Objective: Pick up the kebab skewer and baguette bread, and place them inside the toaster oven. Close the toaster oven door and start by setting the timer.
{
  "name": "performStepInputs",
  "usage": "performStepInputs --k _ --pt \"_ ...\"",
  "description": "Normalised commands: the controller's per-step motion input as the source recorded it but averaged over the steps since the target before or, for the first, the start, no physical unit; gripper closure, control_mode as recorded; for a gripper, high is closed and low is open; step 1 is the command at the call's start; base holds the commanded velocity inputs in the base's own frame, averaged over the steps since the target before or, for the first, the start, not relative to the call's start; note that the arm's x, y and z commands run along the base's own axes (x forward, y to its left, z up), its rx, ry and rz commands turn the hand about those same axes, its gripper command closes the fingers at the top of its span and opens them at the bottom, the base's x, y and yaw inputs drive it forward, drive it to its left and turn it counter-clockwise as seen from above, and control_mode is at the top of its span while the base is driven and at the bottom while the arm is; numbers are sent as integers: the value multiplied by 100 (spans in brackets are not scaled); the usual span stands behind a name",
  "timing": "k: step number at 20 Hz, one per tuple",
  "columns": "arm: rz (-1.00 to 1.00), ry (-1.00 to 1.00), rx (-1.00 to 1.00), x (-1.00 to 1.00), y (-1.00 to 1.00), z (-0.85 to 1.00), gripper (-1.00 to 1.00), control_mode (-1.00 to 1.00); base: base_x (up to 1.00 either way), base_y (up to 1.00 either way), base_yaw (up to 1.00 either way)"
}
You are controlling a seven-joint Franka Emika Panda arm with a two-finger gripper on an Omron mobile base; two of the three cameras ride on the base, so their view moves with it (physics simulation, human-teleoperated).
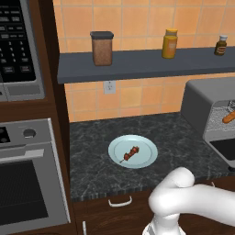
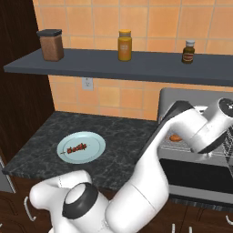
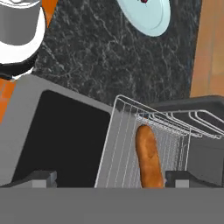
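The baguette bread (image 3: 149,157) lies on the wire rack (image 3: 127,140) inside the toaster oven (image 1: 202,103), its orange-brown length running along the rack wires; in the left base view one end of it shows through the oven mouth. The toaster oven door (image 3: 61,135) hangs dropped open, its dark glass panel facing up beside the rack. The gripper (image 3: 109,177) sits above the rack with its two dark fingertips (image 3: 41,177) spread wide — one over the door glass, the other just past the loaf — and nothing is between them, the baguette lying free.

The kebab skewer (image 1: 130,153) rests on the pale blue plate (image 1: 146,158) out on the dark speckled counter (image 1: 174,133), well apart from the oven. On the grey shelf (image 2: 136,63) above stand a brown canister (image 2: 51,44), a yellow jar (image 2: 124,44) and a small dark bottle (image 2: 188,51)
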Motion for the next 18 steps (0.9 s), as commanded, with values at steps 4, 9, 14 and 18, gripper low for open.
performStepInputs --k 4,9,14,18 --pt "-4 30 -3 -54 100 10 -100 -100 0 0 0" --pt "-8 13 -8 -33 100 -18 -100 -100 0 0 0" --pt "-15 0 -9 -6 100 -54 -100 -100 0 0 0" --pt "0 5 -8 43 100 -33 -100 -100 0 0 0"
